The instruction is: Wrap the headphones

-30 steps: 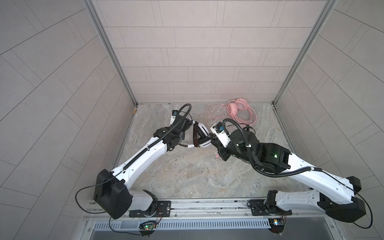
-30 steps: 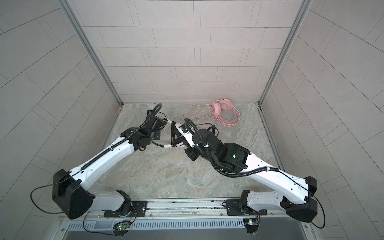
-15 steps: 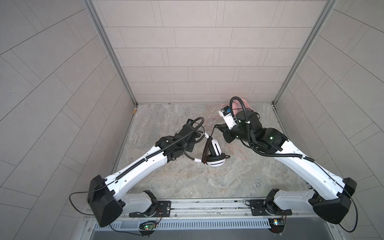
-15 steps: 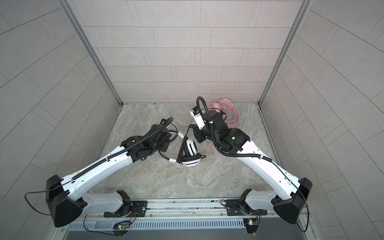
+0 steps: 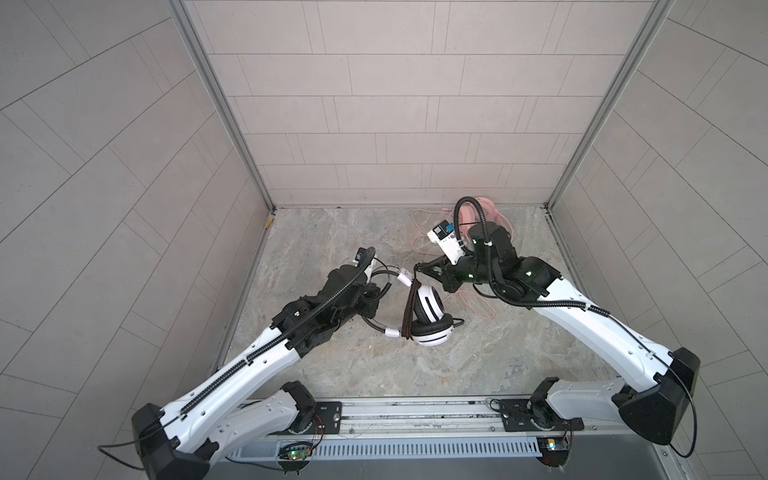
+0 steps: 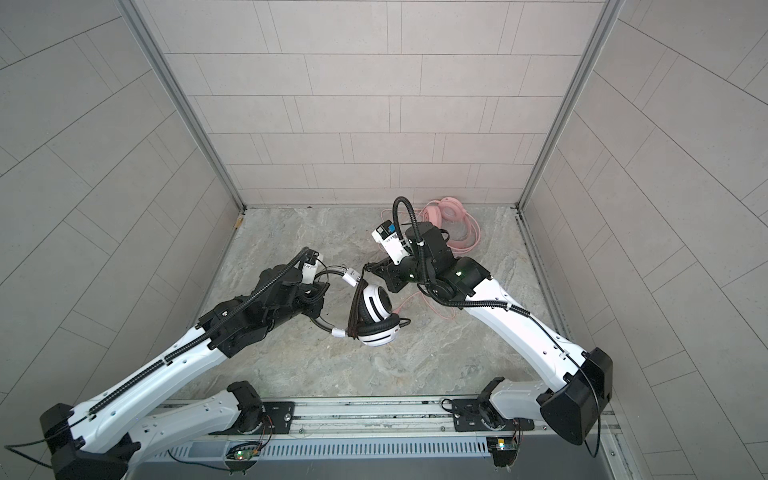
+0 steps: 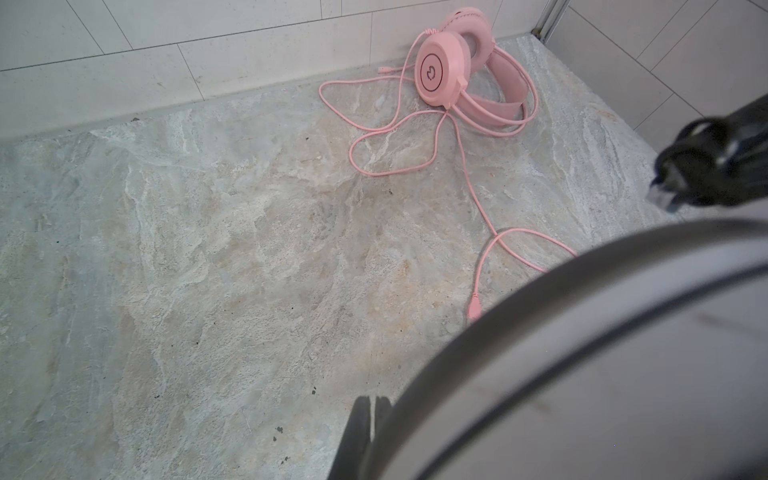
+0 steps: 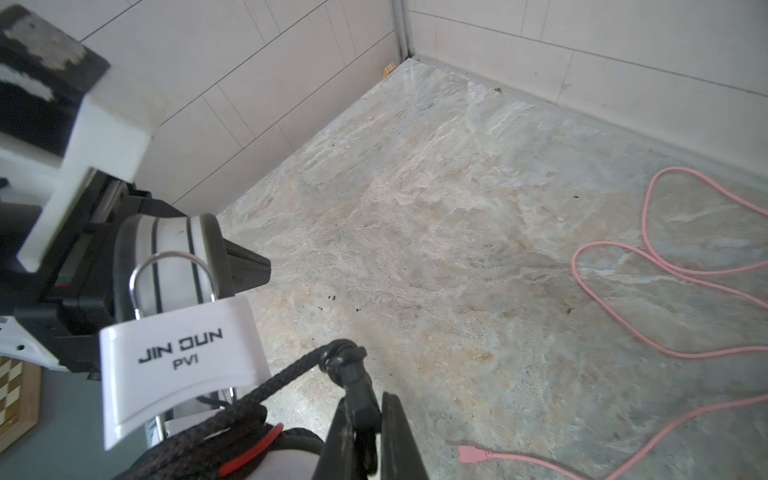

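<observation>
The white-and-black striped headphones (image 5: 428, 316) (image 6: 376, 316) hang above the middle of the floor, with the black braided cable (image 5: 409, 307) bundled across the earcups. My left gripper (image 5: 372, 301) (image 7: 375, 401) is shut on their headband (image 7: 582, 353), which fills that wrist view as a blur. To the right, my right gripper (image 5: 418, 271) (image 8: 376, 399) is shut on the cable's black plug (image 8: 359, 395). The pink headphones (image 6: 446, 212) (image 7: 449, 75) lie at the back right, partly hidden behind the right arm in both top views.
The pink cable (image 7: 415, 166) (image 8: 665, 270) sprawls in loops over the floor under and in front of my right arm, its plug (image 8: 469, 455) near the gripper. Tiled walls enclose three sides. A metal rail (image 5: 415, 415) runs along the front.
The left arm has carried the striped headphones forward from the back middle. The right arm rose from its low reach, swung to their right, and now pinches the cable's plug.
</observation>
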`<action>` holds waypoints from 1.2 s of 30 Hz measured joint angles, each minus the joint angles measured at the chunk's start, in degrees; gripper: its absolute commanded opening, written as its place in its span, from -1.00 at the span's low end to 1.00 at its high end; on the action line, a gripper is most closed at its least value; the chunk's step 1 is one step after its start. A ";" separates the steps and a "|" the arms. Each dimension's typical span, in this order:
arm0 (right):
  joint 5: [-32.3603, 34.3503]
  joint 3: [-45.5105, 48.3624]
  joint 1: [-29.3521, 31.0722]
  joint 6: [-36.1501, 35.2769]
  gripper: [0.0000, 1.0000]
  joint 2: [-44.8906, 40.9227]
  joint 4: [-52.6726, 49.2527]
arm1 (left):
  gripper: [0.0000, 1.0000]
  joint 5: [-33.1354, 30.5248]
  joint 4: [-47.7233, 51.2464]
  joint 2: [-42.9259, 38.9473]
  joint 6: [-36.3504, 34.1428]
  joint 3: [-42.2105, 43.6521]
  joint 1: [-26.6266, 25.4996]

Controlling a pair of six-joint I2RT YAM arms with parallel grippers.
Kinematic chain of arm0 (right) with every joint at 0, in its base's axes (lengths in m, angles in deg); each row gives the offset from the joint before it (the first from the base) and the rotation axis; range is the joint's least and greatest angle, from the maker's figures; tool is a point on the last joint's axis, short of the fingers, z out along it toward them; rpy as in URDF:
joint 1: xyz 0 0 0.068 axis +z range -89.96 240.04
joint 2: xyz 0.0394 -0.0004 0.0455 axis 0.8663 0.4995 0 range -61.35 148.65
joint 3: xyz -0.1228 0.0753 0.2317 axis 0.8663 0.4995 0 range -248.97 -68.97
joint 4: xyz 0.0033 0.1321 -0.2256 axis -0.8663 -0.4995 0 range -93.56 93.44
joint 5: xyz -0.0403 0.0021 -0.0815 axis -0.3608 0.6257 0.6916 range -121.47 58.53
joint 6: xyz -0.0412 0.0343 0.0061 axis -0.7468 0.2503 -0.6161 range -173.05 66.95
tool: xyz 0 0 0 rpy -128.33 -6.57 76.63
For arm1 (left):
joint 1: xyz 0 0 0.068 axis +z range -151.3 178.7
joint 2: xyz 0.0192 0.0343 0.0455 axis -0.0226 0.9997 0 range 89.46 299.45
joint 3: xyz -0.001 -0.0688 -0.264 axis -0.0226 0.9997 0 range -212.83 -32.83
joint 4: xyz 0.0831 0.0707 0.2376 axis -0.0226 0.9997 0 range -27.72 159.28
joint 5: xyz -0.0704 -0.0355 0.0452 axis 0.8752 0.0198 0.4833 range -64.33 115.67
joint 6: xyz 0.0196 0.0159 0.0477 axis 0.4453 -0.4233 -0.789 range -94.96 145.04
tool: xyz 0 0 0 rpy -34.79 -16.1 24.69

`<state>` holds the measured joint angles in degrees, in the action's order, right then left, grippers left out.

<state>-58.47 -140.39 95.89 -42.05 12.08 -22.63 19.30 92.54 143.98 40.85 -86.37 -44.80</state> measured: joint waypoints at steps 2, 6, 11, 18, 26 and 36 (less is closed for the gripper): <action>-2.23 0.72 -0.31 0.44 -0.71 0.17 0.76 | -1.00 0.59 0.11 0.04 -0.04 0.00 0.00; -4.39 1.62 -1.16 1.29 -0.47 0.79 2.10 | -1.00 2.56 0.17 0.33 -0.20 -0.33 -0.02; -6.36 3.41 -3.06 2.01 -0.33 0.92 2.91 | -1.00 3.82 0.50 0.46 -0.31 -1.25 0.70; -7.34 5.68 -5.77 2.99 -0.09 0.66 4.02 | -1.00 5.16 2.32 0.50 0.85 -1.46 5.42; -4.79 9.64 -8.50 3.48 0.07 -0.52 4.50 | -1.00 6.32 4.24 1.01 1.97 -1.53 11.26; 2.95 16.24 -9.94 3.41 0.06 -3.02 5.57 | -1.00 3.21 4.09 4.33 6.71 0.28 17.92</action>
<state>-55.52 -124.15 85.95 -38.64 9.06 -17.05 22.52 96.63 148.30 47.56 -86.08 -26.88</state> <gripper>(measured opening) 0.534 0.080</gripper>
